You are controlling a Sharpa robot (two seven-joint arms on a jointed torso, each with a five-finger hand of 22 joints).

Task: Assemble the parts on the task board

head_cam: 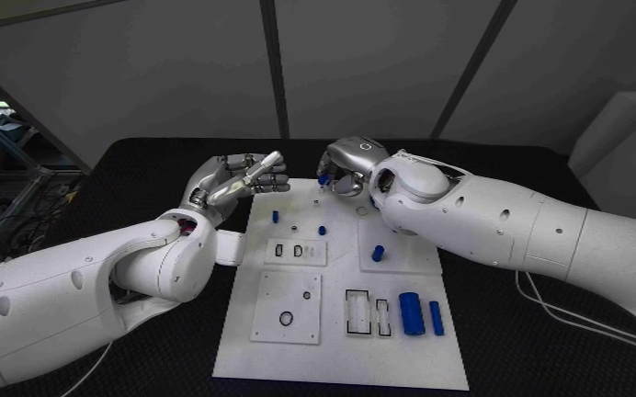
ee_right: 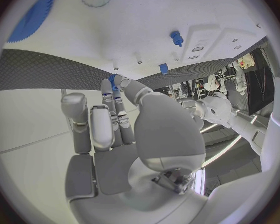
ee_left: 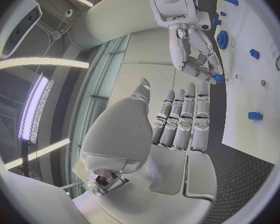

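The white task board (head_cam: 347,342) lies mid-table. My right hand (head_cam: 350,162) hovers over its far edge and pinches a small blue part (head_cam: 323,177) at its fingertips; the part (ee_left: 219,78) also shows in the left wrist view and in the right wrist view (ee_right: 112,79). My left hand (head_cam: 240,181) is raised beside the board's far left corner, fingers (ee_left: 185,119) straight and together, holding nothing. Small blue pegs (head_cam: 276,217) (head_cam: 323,230) (head_cam: 378,253) stand on the board. Two blue cylinders (head_cam: 411,312) lie near its front right.
A blue gear (ee_left: 222,39) (ee_right: 34,15) sits on the board under the right wrist. A black ring (head_cam: 287,320) and empty slots (head_cam: 359,311) mark the front plates. The black table (head_cam: 132,167) surrounds the board. A cable (head_cam: 557,310) trails at the right.
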